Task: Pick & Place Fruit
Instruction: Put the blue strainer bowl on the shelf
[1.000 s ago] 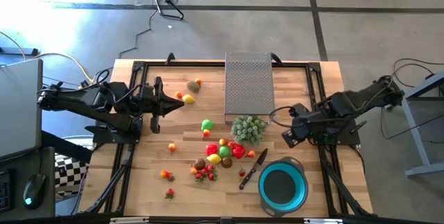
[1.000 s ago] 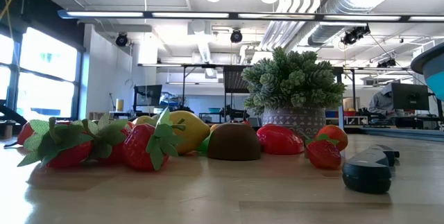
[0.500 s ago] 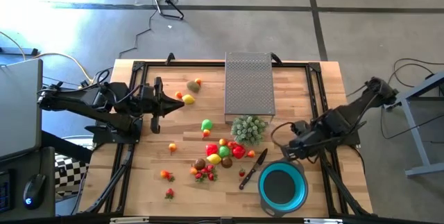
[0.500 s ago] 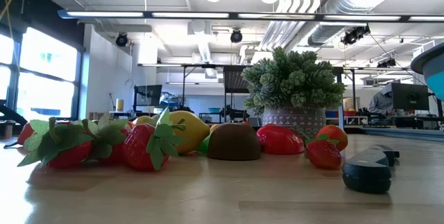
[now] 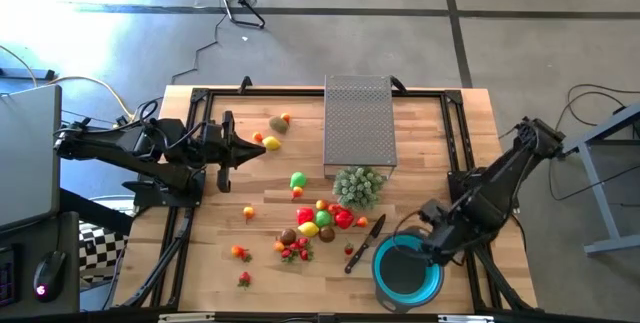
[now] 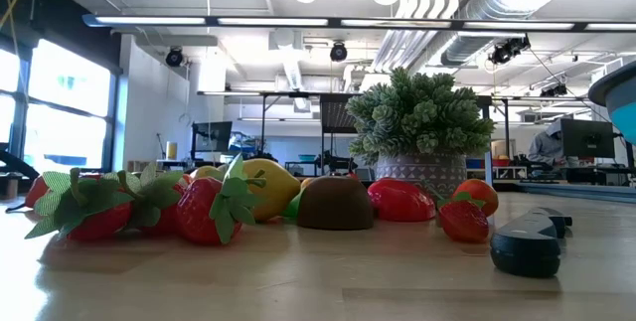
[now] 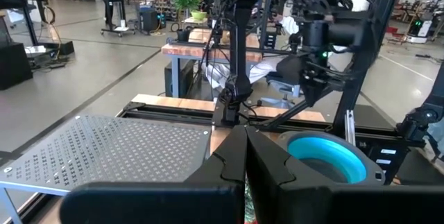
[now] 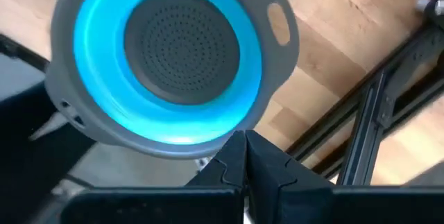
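Observation:
Small toy fruits lie on the wooden table: a cluster (image 5: 320,218) in the middle, strawberries (image 5: 296,251) nearer the front, and single pieces at the far left (image 5: 278,123) and near left (image 5: 240,253). In the low view the strawberries (image 6: 199,207) and a brown fruit (image 6: 336,204) rest on the tabletop. My left gripper (image 5: 258,149) hovers shut at the table's left, pointing level toward the right. My right gripper (image 5: 428,250) is shut and points down over the right rim of the blue bowl (image 5: 407,271), which the right wrist view shows below the gripper (image 8: 244,148).
A pale green bushy cluster (image 5: 358,185) stands behind the fruit cluster. A black-handled knife (image 5: 365,243) lies between the fruit and the bowl. A perforated metal plate (image 5: 359,121) lies at the far middle. Black frame rails (image 5: 470,213) run along the table's sides.
My right gripper has swung from beside the bushy cluster toward the table's near edge and sunk, tipping further downward, and now hangs over the blue bowl. It has stayed shut. No fruit has moved.

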Controlling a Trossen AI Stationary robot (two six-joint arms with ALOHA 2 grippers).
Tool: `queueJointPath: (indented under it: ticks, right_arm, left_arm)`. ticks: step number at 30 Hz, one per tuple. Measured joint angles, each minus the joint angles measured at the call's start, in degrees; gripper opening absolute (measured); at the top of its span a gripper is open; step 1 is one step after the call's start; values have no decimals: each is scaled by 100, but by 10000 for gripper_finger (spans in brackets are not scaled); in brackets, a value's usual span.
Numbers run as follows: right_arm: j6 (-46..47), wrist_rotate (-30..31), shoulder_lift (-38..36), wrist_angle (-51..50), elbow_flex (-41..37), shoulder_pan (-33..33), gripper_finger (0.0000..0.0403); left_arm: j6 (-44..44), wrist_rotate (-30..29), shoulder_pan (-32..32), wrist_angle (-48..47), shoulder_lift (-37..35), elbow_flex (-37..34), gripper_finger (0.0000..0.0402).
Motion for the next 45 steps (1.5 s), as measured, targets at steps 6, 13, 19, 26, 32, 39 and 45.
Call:
queueJointPath:
  ticks: [6, 13, 19, 26, 32, 39, 45]
  right_arm:
    - [494, -181, 291, -41, -4, 109, 2]
    - [764, -803, 642, -25, -7, 120, 23]
    - [766, -890, 850, 176, -7, 189, 113]
    - [1398, -332, 873, 346, -9, 533, 222]
    - [2335, 201, 873, 347, -9, 1059, 254]
    - [3028, 566, 873, 446, -95, 1482, 256]
    - [3039, 512, 871, 1257, -666, 1473, 256]
  left_arm:
    - [0, 0, 0, -1, 1, 0, 0]
    - [0, -11, 0, -1, 1, 0, 0]
    - [0, -24, 0, -3, 1, 0, 0]
    - [0, -24, 0, -23, 1, 0, 0]
    - [0, -22, 0, -23, 1, 2, 0]
    - [0, -22, 0, -23, 1, 2, 0]
    - [0, -22, 0, -65, -1, 2, 0]
